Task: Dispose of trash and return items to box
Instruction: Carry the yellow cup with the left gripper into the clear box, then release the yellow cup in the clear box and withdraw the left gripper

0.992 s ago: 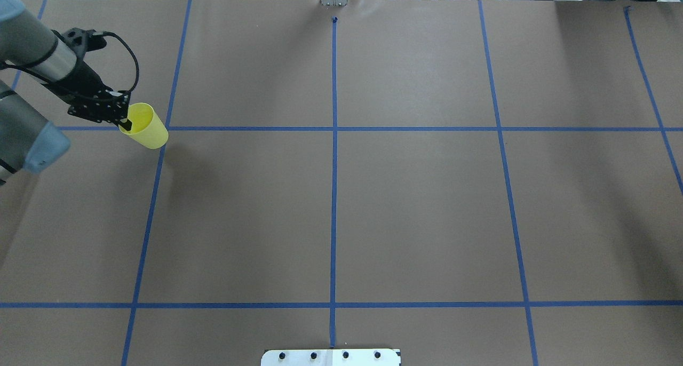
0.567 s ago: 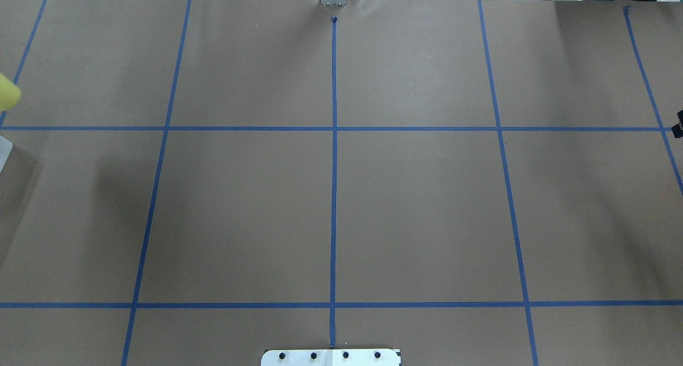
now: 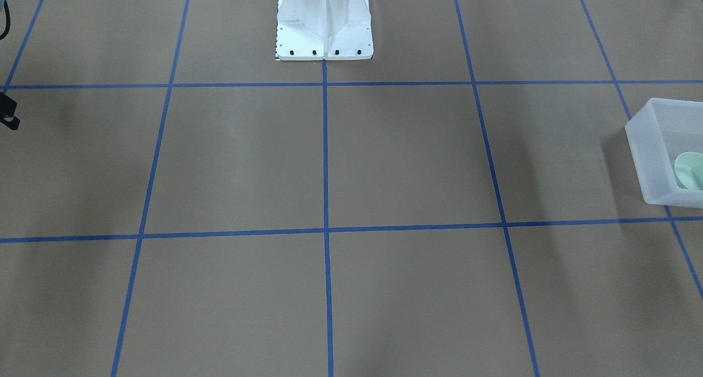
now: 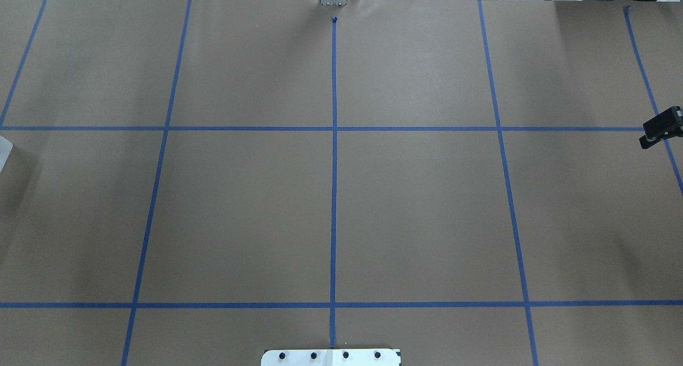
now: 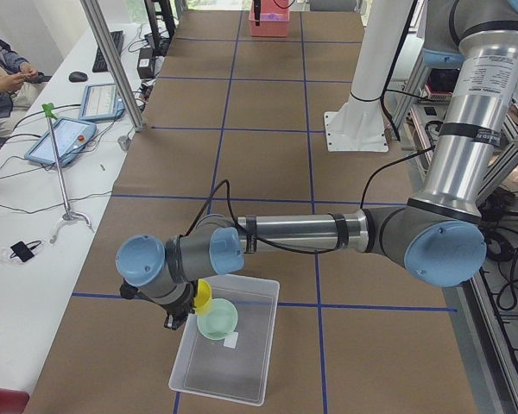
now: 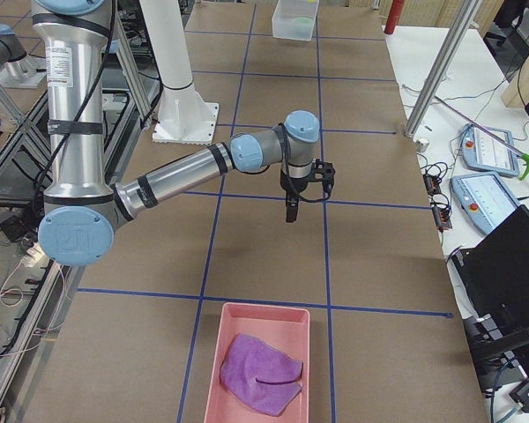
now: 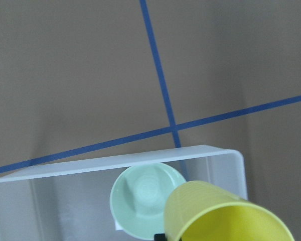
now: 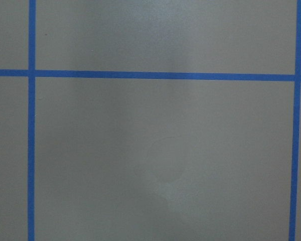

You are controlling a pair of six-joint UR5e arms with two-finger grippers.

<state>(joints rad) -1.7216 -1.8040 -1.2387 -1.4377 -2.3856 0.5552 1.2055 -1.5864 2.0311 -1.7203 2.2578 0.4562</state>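
The translucent white box (image 3: 648,146) sits at the table's left end and also shows in the exterior left view (image 5: 242,379) and the left wrist view (image 7: 115,163). The pale teal-green bowl (image 3: 689,171) lies inside it, upright (image 7: 145,198). My left gripper (image 5: 190,309) is shut on a yellow cup (image 7: 215,216) and holds it tilted above the box, just beside the bowl (image 5: 217,319). My right gripper (image 4: 661,127) is only partly in view at the table's right edge, above bare paper. It is open.
A pink bin (image 6: 238,330) with a purple cloth (image 6: 257,374) stands at the table's right end. The white robot base (image 3: 324,25) is at the near middle. Brown paper with blue tape lines covers the table. A desk with tablets (image 5: 60,138) runs along the far side.
My left arm has carried the yellow cup leftward out of the overhead view. My right gripper has come further into that view at its right edge.
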